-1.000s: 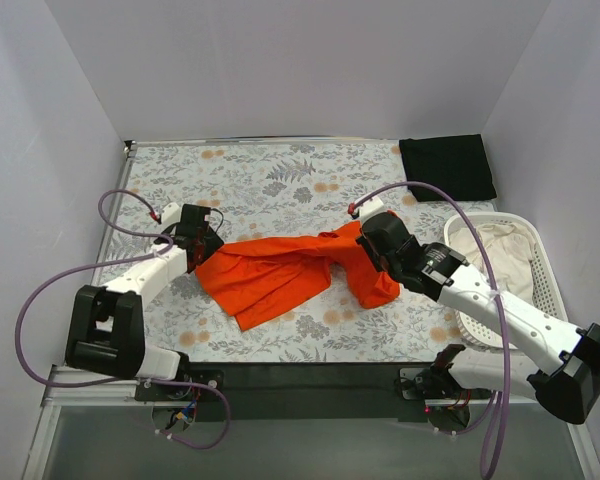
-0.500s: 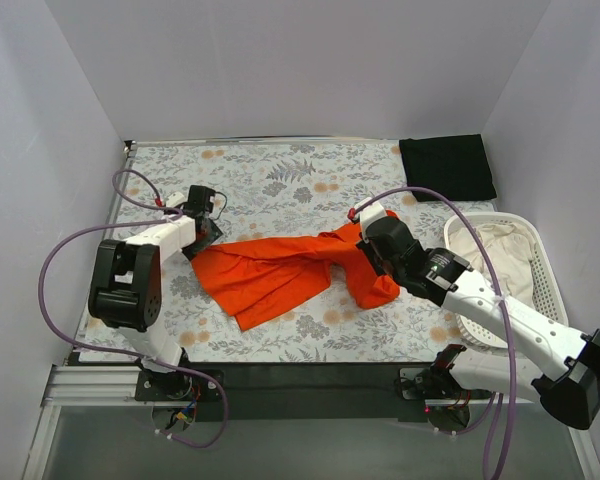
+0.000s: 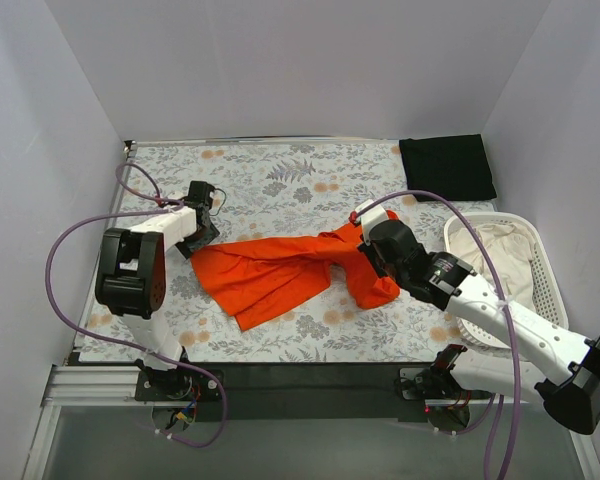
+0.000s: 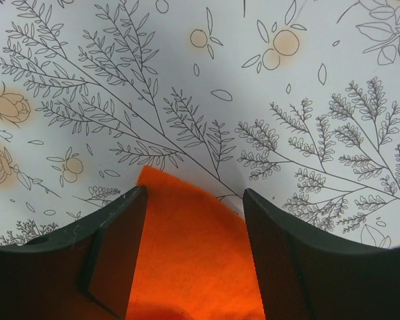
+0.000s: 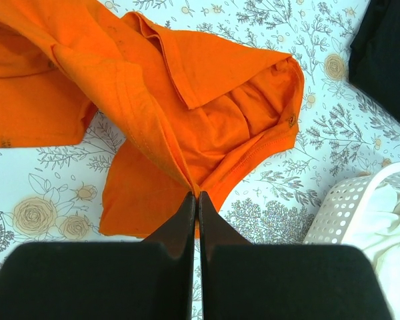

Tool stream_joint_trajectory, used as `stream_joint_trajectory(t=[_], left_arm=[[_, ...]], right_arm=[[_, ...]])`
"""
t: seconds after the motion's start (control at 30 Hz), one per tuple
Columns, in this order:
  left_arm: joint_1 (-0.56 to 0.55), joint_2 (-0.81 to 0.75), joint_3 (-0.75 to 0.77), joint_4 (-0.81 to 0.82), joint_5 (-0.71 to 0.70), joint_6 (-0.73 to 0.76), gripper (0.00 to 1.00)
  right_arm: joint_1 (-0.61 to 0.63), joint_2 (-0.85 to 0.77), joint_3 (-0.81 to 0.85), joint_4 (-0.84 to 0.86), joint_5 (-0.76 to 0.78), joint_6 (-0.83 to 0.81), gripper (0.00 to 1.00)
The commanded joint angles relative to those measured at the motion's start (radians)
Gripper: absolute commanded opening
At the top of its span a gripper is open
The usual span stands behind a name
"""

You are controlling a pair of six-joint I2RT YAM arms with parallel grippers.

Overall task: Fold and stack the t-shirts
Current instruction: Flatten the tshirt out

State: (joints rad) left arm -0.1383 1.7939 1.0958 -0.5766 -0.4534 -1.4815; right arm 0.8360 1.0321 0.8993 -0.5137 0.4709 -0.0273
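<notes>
Top external: white basket [image 3: 546, 290] just right of orange t-shirt [image 3: 270, 275].

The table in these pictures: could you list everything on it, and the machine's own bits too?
orange t-shirt: one, bright orange, crumpled in the middle of the table
black t-shirt: one, black, folded flat at the far right corner
basket: one, white slatted plastic, at the right edge
pale cloth: one, cream-white, bunched inside the basket
tablecloth: one, white with a grey and orange floral print, covering the table
arms: two, white and black, bolted at the near edge
left pincer: one, black, open, its fingers on either side of the orange t-shirt's left corner
right pincer: one, black, shut, pinching a gathered fold of the orange t-shirt's right side
</notes>
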Motion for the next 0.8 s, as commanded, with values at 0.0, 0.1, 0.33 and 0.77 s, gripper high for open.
stream_joint_trajectory(t=[0.0,0.1,0.33,0.77], left_arm=[[0.011,0.013,0.026,-0.023,-0.027,0.013,0.56],[0.011,0.032,0.027,-0.028,-0.024,0.015,0.56],[0.012,0.081,0.024,-0.035,-0.027,0.027,0.55],[0.012,0.076,0.033,-0.011,-0.013,0.041,0.12]], right_arm=[[-0.002,-0.032,-0.005,0.044,0.012,-0.013,0.01],[-0.002,-0.04,-0.007,0.043,0.035,-0.017,0.01],[-0.003,-0.078,0.039,0.04,0.115,-0.013,0.01],[-0.009,-0.107,0.113,0.027,0.163,-0.037,0.01]])
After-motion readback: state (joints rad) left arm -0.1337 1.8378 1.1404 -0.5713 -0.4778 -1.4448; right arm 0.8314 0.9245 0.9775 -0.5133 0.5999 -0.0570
